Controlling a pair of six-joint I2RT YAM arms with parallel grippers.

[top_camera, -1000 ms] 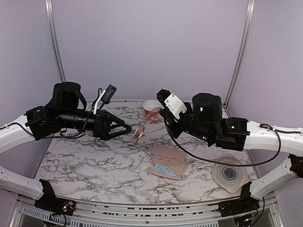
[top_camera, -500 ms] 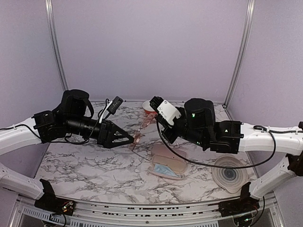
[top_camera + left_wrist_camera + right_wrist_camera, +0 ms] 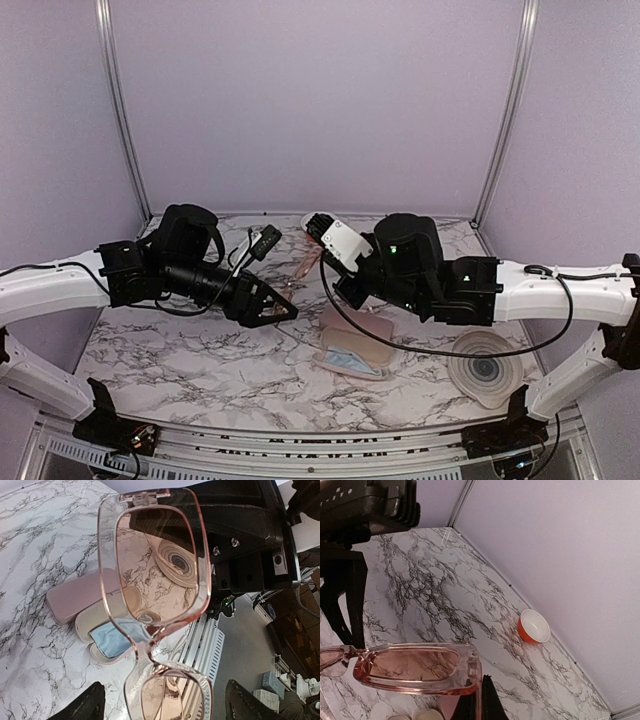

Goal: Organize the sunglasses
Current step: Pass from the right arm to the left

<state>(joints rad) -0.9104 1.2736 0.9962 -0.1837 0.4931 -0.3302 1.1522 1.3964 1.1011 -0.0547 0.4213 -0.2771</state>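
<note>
A pair of sunglasses (image 3: 150, 647) with a pink see-through frame and orange-brown lenses hangs in the air above the table, between the two arms (image 3: 298, 268). My right gripper (image 3: 481, 686) is shut on the sunglasses (image 3: 415, 667) at the hinge end of the frame, pinching the temple. My left gripper (image 3: 165, 700) is open. Its two dark fingertips (image 3: 87, 704) stand wide apart on either side of the lower lens without touching it. In the top view the left gripper (image 3: 288, 312) points at the glasses from the left, and the right gripper (image 3: 315, 225) holds them from above right.
An open pink case (image 3: 355, 335) with a light blue cloth (image 3: 112, 637) in it lies on the marble table (image 3: 180, 350), below the glasses. A pale round ribbed dish (image 3: 485, 370) sits at the right front. An orange bowl (image 3: 534, 626) stands near the back wall.
The right gripper has carried the sunglasses left and down. The left arm has reached right until its fingers flank the glasses, and its jaws have narrowed a little.
</note>
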